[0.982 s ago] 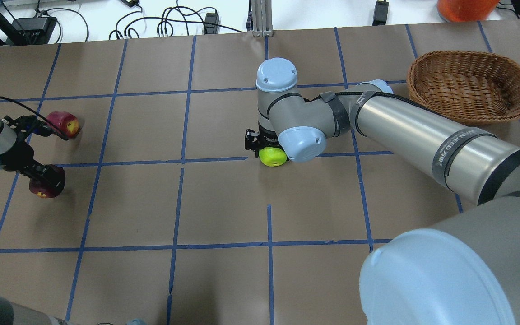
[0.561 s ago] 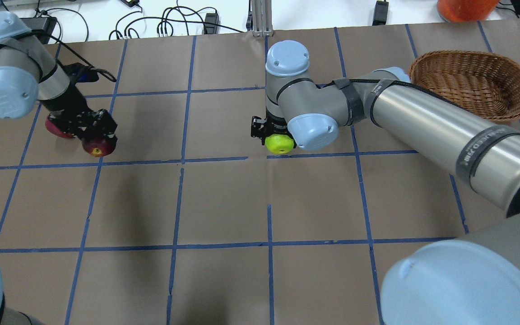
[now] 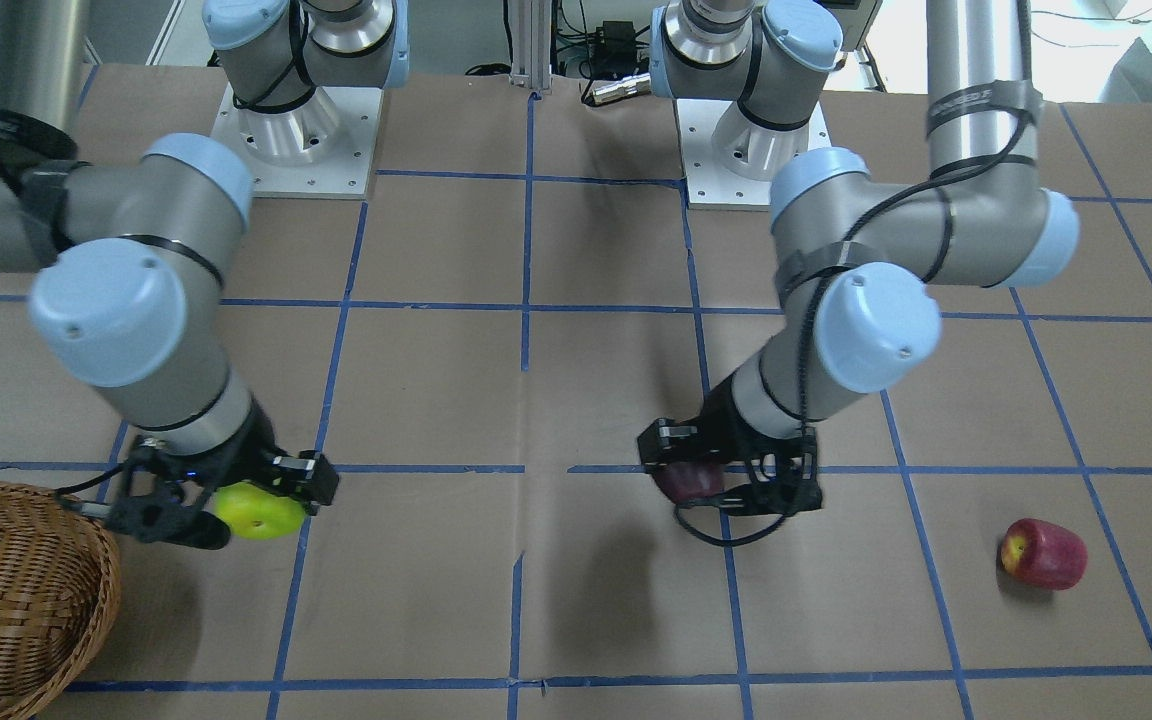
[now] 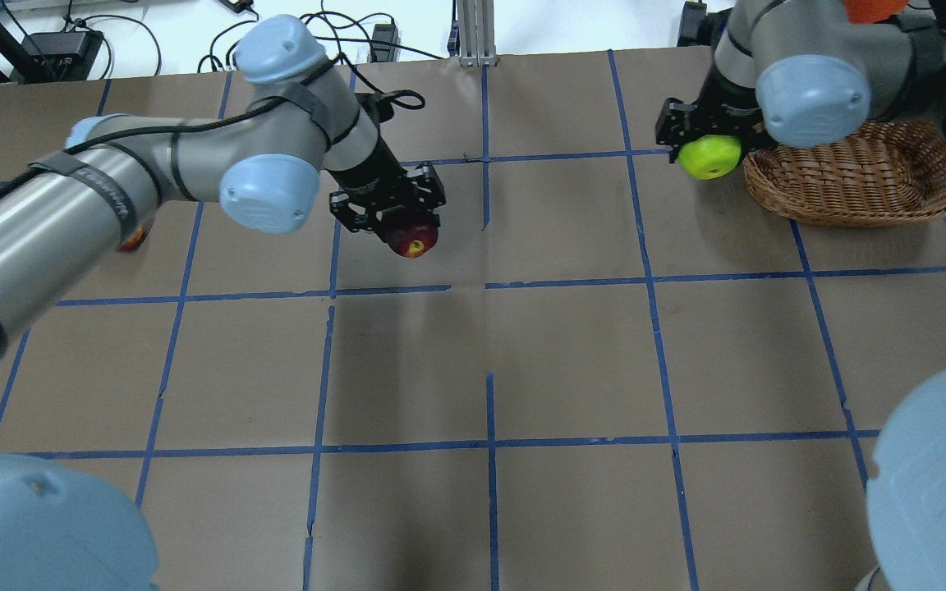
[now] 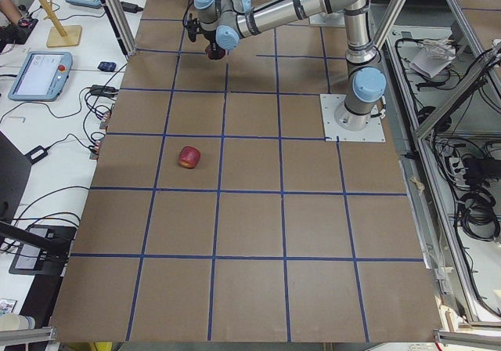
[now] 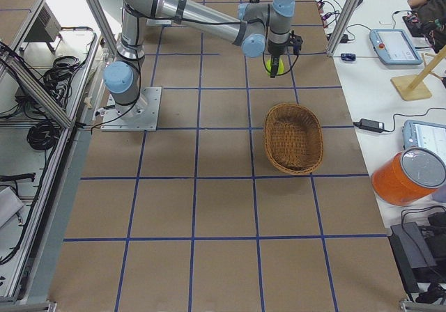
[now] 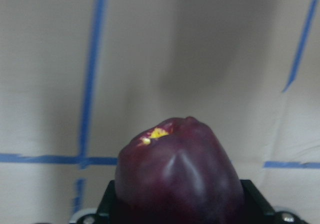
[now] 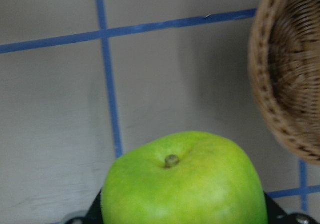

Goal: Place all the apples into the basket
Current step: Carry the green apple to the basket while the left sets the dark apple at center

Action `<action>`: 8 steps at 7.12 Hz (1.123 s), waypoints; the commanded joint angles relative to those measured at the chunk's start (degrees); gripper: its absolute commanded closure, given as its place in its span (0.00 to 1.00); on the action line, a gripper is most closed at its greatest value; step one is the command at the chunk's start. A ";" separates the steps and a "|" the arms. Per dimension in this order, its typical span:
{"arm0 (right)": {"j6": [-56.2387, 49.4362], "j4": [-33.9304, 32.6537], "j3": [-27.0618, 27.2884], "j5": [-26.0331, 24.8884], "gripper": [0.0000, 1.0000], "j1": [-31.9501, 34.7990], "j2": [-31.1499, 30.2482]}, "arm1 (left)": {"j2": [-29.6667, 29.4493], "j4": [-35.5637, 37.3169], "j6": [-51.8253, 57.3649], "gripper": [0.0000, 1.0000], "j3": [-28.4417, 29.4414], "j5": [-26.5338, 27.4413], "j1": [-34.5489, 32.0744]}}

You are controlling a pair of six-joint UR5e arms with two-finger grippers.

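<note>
- The right gripper [image 3: 241, 505], clamped on the green apple [image 4: 709, 156], hangs just beside the basket [image 4: 867, 209]. Only the braided rim stands between apple and hollow, which lies open from above.
- The left gripper [image 4: 395, 215], gripping the maroon apple [image 4: 411, 238], hangs over mid-table. Bare table [image 4: 489, 353] runs from it toward the basket, where the right gripper and wrist stand before the rim.
- The red apple [image 3: 1041, 552] lies well apart from both grippers, with open table around it. The left arm [image 4: 71, 213] passes above it.
- A metal post [image 4: 473, 33] stands at the far edge.
</note>
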 commanded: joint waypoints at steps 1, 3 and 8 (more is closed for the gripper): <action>-19.11 -0.66 -3.00 -3.01 0.74 -7.92 0.97 | -4.85 2.53 -2.54 0.72 -0.39 0.14 -6.74; -29.93 -0.75 -7.56 -5.99 0.74 -14.67 5.18 | -6.63 3.40 -2.28 0.00 -0.22 0.05 -6.74; -34.22 -5.14 -12.06 -5.21 0.43 -20.42 16.18 | 0.49 -24.22 4.17 0.00 16.62 2.92 11.91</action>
